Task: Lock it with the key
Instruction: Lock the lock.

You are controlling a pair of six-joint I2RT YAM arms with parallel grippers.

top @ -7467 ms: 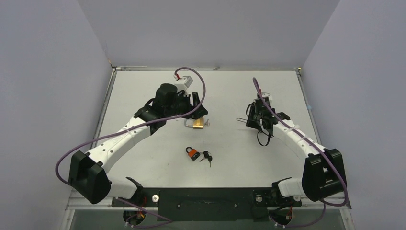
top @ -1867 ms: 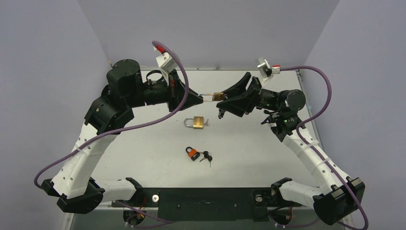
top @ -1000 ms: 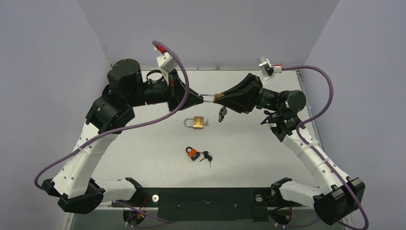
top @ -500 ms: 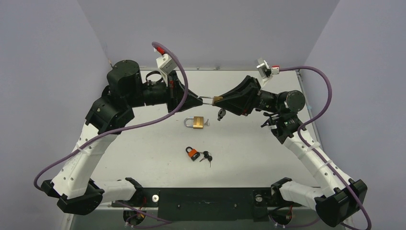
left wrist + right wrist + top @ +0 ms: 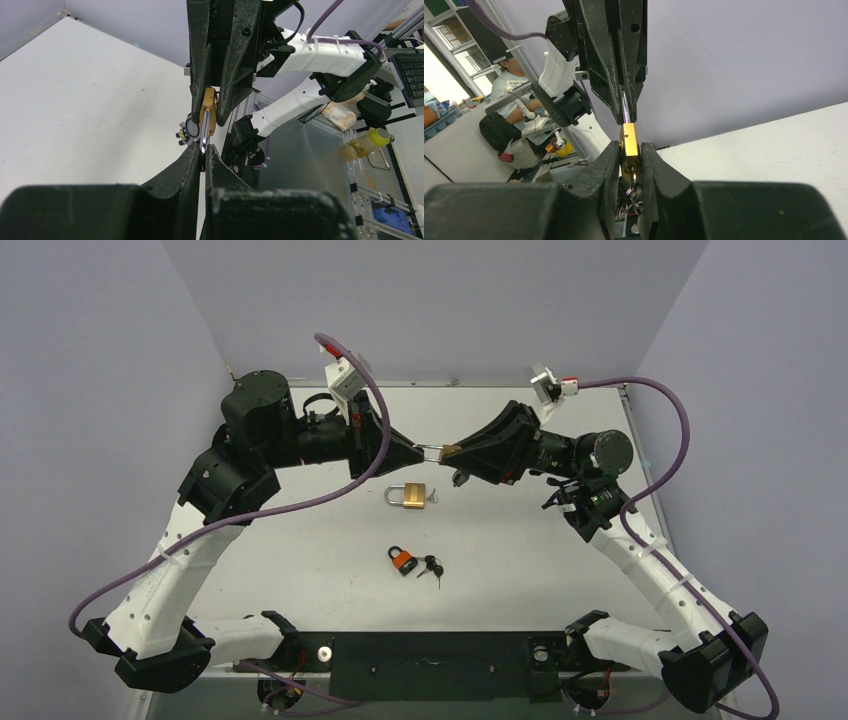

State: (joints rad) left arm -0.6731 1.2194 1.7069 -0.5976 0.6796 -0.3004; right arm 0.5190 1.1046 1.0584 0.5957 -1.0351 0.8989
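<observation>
Where the white table (image 5: 300, 540) fills the middle of the top view, the left arm (image 5: 200, 540) rises from the lower left and the right arm (image 5: 640, 560) from the lower right. The two meet tip to tip above the table's upper centre. The left gripper (image 5: 418, 450) is clamped fully closed on the steel shackle (image 5: 203, 144). The right gripper (image 5: 456, 452) is narrowed onto the brass padlock (image 5: 449, 451), its fingers pressing the two broad faces of the body. The padlock hangs in the air between the two tips, clear of the table, near centre frame in both wrist views. A key (image 5: 460, 478) with a dark head dangles just below the body; whether its blade sits in the keyway cannot be told. On the table just below centre, a second brass padlock (image 5: 408, 496) lies flat. Lower in the frame, an orange padlock (image 5: 402, 560) lies just beside a small bunch of keys (image 5: 432, 568).
</observation>
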